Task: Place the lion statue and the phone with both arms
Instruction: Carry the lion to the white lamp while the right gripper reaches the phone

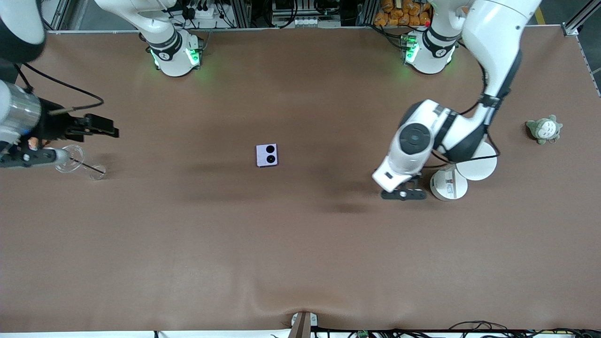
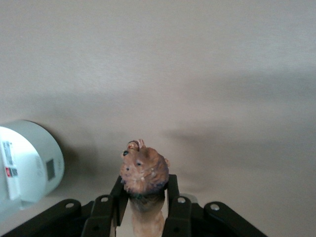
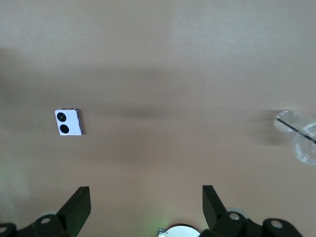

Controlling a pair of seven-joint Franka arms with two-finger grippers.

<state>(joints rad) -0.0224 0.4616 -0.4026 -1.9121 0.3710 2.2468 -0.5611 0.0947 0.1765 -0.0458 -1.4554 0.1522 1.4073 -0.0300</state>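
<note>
The phone [image 1: 266, 155] is a small pale-lavender square with two black circles, lying flat near the middle of the table; it also shows in the right wrist view [image 3: 68, 122]. My left gripper [image 1: 404, 192] is low over the table beside a white stand and is shut on the lion statue [image 2: 144, 170], a reddish-brown figurine whose head sticks out between the fingers [image 2: 173, 197]. The lion is hidden in the front view. My right gripper [image 1: 101, 126] is open and empty [image 3: 145, 205], up over the right arm's end of the table, well apart from the phone.
Two white round-topped stands [image 1: 449, 184] [image 1: 479, 162] stand next to the left gripper; one shows in the left wrist view [image 2: 24, 163]. A grey-green plush [image 1: 544, 129] sits toward the left arm's end. Clear glassware [image 1: 70, 158] [image 3: 301, 138] lies under the right arm.
</note>
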